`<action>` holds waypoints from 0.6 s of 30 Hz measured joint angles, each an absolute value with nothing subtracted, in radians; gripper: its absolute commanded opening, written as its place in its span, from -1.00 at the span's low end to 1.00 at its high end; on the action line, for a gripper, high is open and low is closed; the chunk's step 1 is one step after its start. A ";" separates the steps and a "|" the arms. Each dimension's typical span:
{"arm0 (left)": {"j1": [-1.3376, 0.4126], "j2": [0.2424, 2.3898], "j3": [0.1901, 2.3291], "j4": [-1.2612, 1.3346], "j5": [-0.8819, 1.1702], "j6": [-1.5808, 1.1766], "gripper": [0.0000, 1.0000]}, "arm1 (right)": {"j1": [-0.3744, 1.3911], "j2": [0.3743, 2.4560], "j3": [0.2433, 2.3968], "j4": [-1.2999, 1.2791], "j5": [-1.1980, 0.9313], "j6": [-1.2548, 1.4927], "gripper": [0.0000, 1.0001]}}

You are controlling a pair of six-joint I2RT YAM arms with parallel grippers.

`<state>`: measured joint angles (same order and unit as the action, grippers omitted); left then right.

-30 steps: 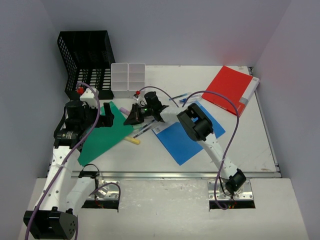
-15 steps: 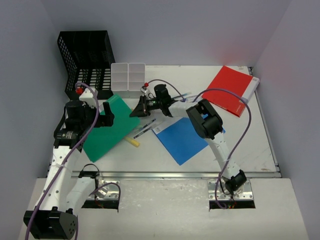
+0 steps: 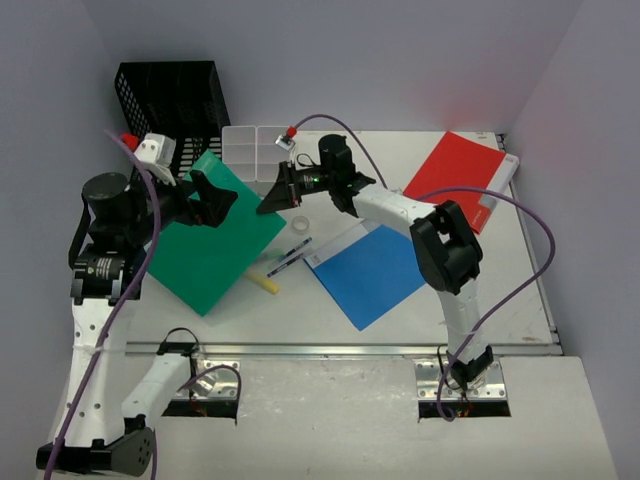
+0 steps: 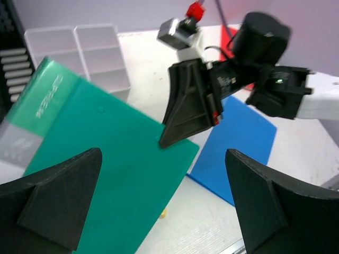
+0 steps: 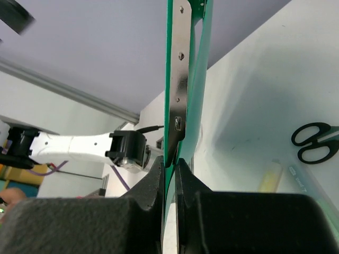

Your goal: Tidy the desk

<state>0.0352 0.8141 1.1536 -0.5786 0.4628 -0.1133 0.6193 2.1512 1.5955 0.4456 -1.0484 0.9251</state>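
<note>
Table: We see the white table (image 3: 500, 290) filling the middle of the top view. Its silver rail runs along the 6 o'clock edge, with both arm bases just past it.
Green folder: A green folder (image 3: 215, 245) sits over the table's 9 o'clock side, tilted up. We cannot tell whether its low corner touches the table.
Right jaws: The right arm (image 3: 440, 250) reaches toward 10 o'clock. Its jaws are pressed together on the thin 2 o'clock edge of the green folder. In the right wrist view they pinch it just below a metal clip strip (image 5: 177, 79).
Left jaws: The left arm (image 3: 110, 230) is raised at 9 o'clock. Its jaws are spread wide, and its fingers (image 4: 58, 196) stand well apart in the left wrist view, with the green folder showing between and beyond them. We cannot tell whether they touch it.
Black mesh rack: A black mesh rack (image 3: 175, 110) stands at the 10 o'clock corner.
Compartment tray: A white compartment tray (image 3: 255, 150) sits just beside the rack, at 11 o'clock.
Blue folder: A blue folder (image 3: 375, 275) lies flat near the centre, toward 5 o'clock.
Red folder: A red folder (image 3: 460, 180) lies at 2 o'clock.
Small items: A yellow marker (image 3: 265, 284) and pens (image 3: 290, 255) lie between the green and blue folders. Black scissors (image 5: 313, 142) lie on the table in the right wrist view.
</note>
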 measured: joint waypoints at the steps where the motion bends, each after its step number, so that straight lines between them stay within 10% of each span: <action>1: 0.036 0.818 1.188 -0.587 0.491 -0.114 1.00 | 0.619 2.138 1.594 0.427 -1.057 0.898 -1.00; 18: 0.041 0.850 1.572 -0.776 0.638 -0.003 1.00 | 0.619 1.850 1.648 -0.134 -1.100 0.299 -1.00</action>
